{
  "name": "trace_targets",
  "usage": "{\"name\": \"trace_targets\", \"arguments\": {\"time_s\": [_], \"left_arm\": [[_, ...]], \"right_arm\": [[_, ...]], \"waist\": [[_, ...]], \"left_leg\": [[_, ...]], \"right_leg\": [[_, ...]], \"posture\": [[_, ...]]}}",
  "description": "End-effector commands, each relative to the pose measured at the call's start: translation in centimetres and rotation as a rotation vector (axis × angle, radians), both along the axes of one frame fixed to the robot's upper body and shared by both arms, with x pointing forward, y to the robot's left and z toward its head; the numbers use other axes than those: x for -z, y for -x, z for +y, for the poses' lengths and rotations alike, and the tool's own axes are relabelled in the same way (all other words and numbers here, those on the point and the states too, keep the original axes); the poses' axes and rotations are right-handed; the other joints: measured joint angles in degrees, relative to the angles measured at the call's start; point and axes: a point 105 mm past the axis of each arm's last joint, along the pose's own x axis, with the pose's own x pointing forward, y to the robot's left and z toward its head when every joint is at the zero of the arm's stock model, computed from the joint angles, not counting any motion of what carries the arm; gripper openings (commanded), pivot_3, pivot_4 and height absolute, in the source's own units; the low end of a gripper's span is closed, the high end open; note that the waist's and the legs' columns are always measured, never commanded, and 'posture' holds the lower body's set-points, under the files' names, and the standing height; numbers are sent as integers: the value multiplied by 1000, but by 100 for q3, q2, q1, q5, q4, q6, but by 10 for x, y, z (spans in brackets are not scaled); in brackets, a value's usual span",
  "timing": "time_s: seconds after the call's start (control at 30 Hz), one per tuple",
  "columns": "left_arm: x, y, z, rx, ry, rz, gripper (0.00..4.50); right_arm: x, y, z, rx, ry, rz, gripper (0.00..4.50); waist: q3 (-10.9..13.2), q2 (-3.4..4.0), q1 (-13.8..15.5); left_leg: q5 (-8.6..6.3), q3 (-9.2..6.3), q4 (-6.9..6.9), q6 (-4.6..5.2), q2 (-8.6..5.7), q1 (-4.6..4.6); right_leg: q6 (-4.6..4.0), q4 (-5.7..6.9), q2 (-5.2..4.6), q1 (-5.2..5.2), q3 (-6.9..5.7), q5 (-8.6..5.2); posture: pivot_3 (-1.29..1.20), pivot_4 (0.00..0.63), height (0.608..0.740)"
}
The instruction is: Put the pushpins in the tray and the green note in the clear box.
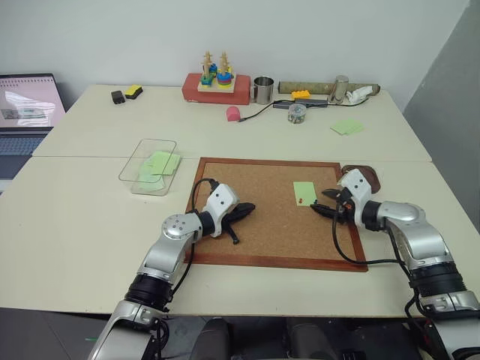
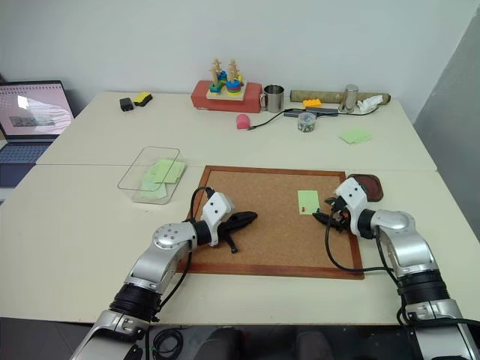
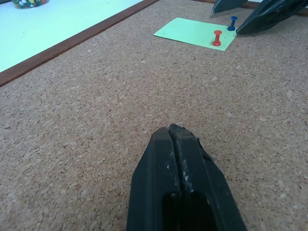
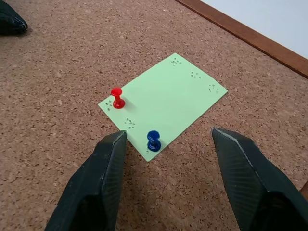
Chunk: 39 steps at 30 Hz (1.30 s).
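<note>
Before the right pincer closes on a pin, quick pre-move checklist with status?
1. Right pincer open, fingers either side of the blue pin: ok.
2. Blue pin upright in the green note near its corner: ok.
3. Red pin also in the note, apart from the fingers: ok.
4. Left pincer shut over the corkboard, away from the note: ok.
5. Tray beside the board's far right corner, contents: cannot tell.
6. Third pin's whereabouts: cannot tell.

light: bright, even | shadows: soft, faint | blur: none | glare: laptop screen (image 1: 26, 101) washed out
</note>
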Motion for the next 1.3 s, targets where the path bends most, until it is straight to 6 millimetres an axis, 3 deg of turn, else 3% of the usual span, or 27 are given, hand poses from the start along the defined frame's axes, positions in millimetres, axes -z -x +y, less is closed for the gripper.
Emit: {"name": "trace_targets", "arguments": {"time_s": [0.03, 0.33, 0.83, 1.3], "left_arm": [[23, 10, -3, 24, -45, 74, 0], [24, 10, -3, 20, -48, 78, 0], [29, 12, -3, 24, -60, 91, 0], [31, 13, -3, 30, -70, 97, 0]], "right_arm": [[-10, -3, 4, -15, 0, -45, 1764], [-11, -1, 3, -24, -15, -41, 63], [-50, -1, 13, -58, -165, -104, 26], [-67, 1, 11, -36, -231, -116, 26]], "waist": [[0, 0, 0], [0, 0, -1], [0, 0, -4], [0, 0, 1]], "left_leg": [[0, 0, 0, 0, 0, 0], [0, 0, 0, 0, 0, 0], [0, 0, 0, 0, 0, 0], [0, -2, -1, 0, 1, -4]], "right_leg": [[0, 0, 0, 0, 0, 0], [0, 0, 0, 0, 0, 0], [0, 0, 0, 0, 0, 0], [0, -8, 0, 0, -2, 0]], "posture": [[0, 150, 740], [0, 150, 740], [0, 150, 740], [0, 150, 740]]}}
